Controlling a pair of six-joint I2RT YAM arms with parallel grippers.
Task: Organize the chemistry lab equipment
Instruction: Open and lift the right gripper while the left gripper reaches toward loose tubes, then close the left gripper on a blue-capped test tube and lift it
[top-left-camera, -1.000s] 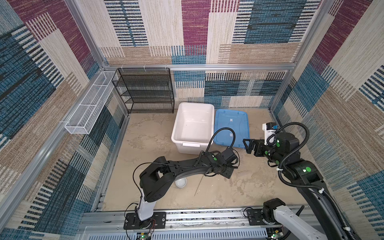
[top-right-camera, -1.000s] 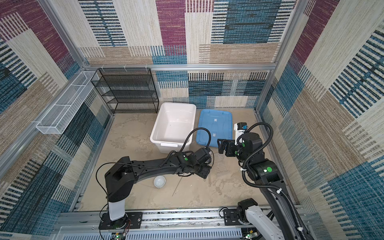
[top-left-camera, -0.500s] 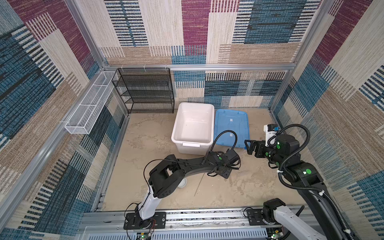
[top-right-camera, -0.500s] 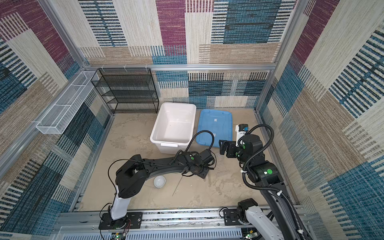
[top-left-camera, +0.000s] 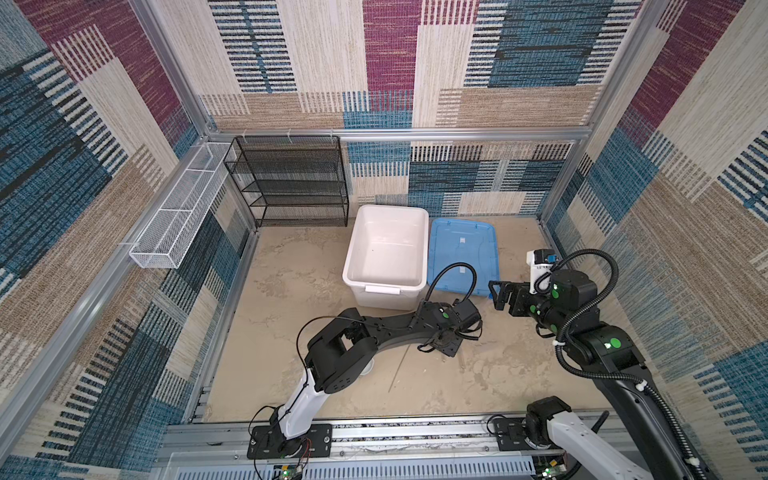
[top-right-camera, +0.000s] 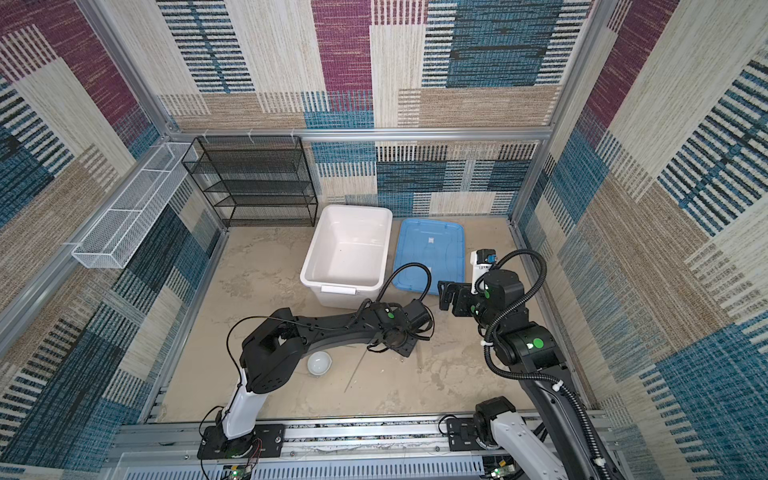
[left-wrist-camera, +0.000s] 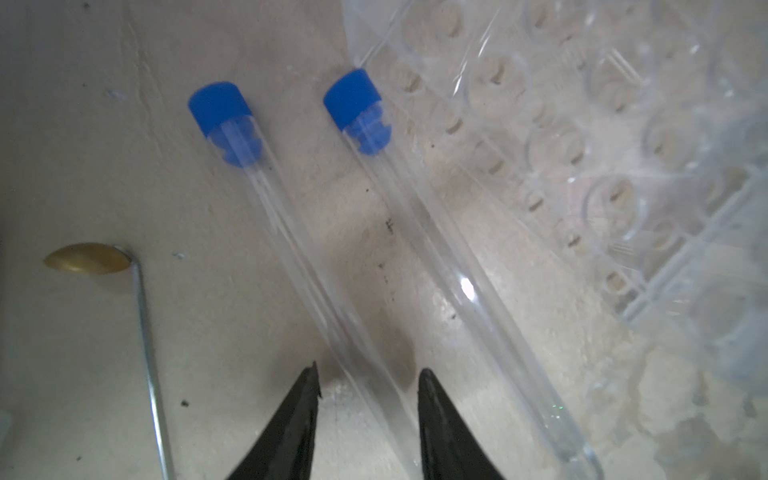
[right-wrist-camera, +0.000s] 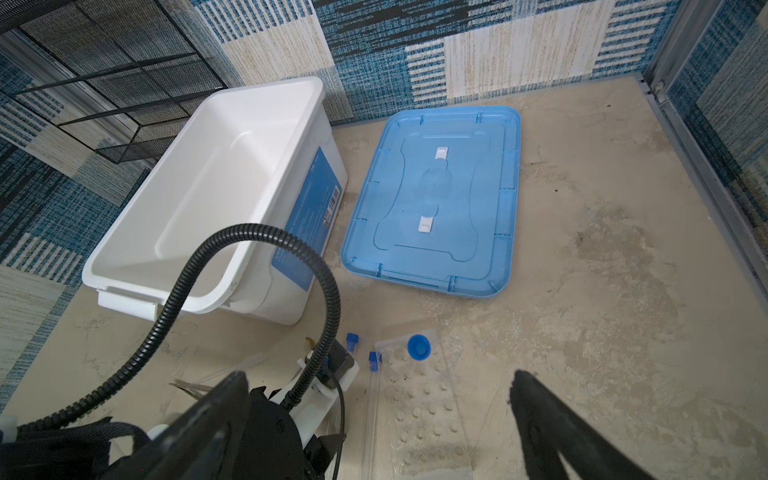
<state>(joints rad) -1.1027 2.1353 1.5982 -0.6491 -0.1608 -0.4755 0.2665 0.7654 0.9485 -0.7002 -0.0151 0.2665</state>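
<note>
Blue-capped tube (left-wrist-camera: 307, 257) lies between left claw (left-wrist-camera: 366, 369) fingers (left-wrist-camera: 291, 432) (parted).

The left arm (top-left-camera: 386, 328) and right arm (top-left-camera: 598, 349) are matte black, with white lower links at six o'clock in both top views. Round green dots (top-left-camera: 613, 343) mark the joints. Ribbed black conduit (right-wrist-camera: 249, 232) runs off each wrist. The left end effector (left-wrist-camera: 368, 374) and right end effector (right-wrist-camera: 378, 376) have black tapered fingers (left-wrist-camera: 299, 424).

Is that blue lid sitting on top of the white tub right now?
No, the blue lid lies flat beside the open white tub, not on it.
</note>
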